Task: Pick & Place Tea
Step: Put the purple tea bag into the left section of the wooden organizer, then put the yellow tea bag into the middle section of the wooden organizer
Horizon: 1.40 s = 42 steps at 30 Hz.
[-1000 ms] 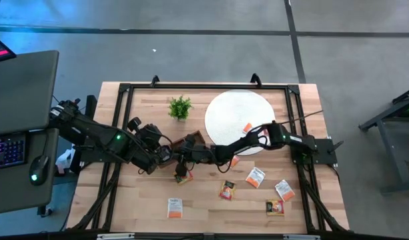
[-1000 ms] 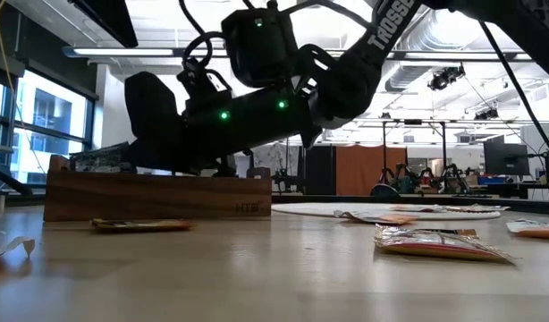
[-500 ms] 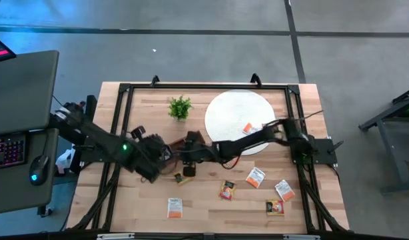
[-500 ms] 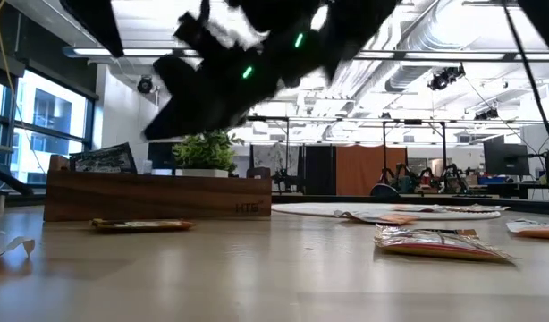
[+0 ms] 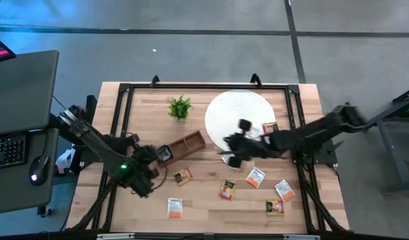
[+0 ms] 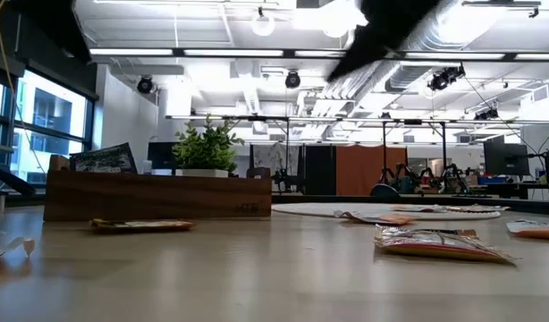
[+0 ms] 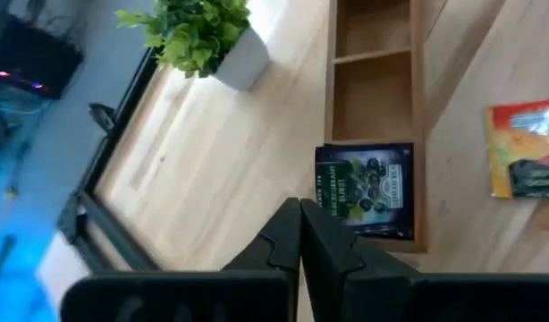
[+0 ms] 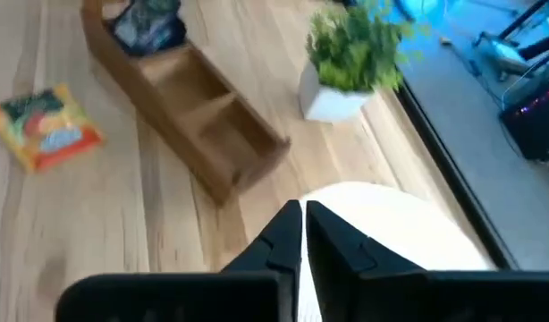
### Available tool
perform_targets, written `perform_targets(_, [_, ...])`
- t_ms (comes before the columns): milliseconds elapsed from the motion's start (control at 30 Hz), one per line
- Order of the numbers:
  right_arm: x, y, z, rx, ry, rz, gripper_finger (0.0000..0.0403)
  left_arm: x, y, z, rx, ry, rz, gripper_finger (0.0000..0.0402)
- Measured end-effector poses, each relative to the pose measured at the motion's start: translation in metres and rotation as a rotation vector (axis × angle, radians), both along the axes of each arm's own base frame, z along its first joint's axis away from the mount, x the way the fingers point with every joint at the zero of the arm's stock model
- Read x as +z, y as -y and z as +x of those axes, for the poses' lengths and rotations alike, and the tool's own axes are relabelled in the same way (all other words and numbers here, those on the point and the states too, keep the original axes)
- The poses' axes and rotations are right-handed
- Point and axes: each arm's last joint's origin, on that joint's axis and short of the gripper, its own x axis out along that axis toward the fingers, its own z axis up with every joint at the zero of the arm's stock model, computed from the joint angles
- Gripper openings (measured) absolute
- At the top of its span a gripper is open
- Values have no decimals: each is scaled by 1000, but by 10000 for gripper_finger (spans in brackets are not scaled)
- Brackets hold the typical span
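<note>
Several orange-and-white tea sachets lie flat on the table: one (image 5: 184, 176) near the wooden tray (image 5: 186, 145), others (image 5: 256, 177) toward the near right. One more (image 5: 269, 129) lies on the white disc (image 5: 239, 113). A black tea sachet (image 7: 364, 190) stands in the tray's end compartment. My left gripper (image 7: 299, 215) hovers shut near the tray's left end (image 5: 156, 162), holding nothing. My right gripper (image 8: 303, 211) is shut and empty over the disc's near edge (image 5: 229, 147).
A small green plant in a white pot (image 5: 180, 107) stands at the far side, left of the disc. The tray's other compartments (image 7: 371, 103) are empty. A black frame (image 5: 191, 87) runs round the table. Bare wood lies at the near left.
My right gripper has drawn back from the tray and risen out of the low view. My left gripper went toward the table's near left; my right gripper went toward the right edge, to the disc's near edge. The black sachet stays in the tray.
</note>
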Motion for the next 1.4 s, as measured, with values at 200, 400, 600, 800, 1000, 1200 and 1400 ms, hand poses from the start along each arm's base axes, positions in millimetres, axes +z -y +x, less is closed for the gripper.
perform_targets(200, [-14, 13, -51, 59, 331, 29, 6, -41, -12, -20, -27, 213, -191, 1])
perform_targets(400, [5, 26, -71, 151, 542, 79, 5, -98, -28, -10, -117, 360, -417, 0])
perform_targets(600, [9, 28, -76, 167, 533, 42, 4, -119, -50, -2, -67, 395, -405, 0])
perform_targets(800, [5, 28, -74, 167, 507, 42, 2, -129, -56, 3, -51, 328, -411, 0])
perform_targets(1000, [4, 28, -74, 158, 502, 65, 4, -135, -54, 6, -26, 312, -401, 0])
perform_targets(1200, [4, 28, -74, 150, 511, 87, 4, -115, -47, 18, -96, 303, -404, 0])
perform_targets(1400, [2, 26, -74, 197, 494, 108, 2, -75, -43, 27, -77, 263, -356, 0])
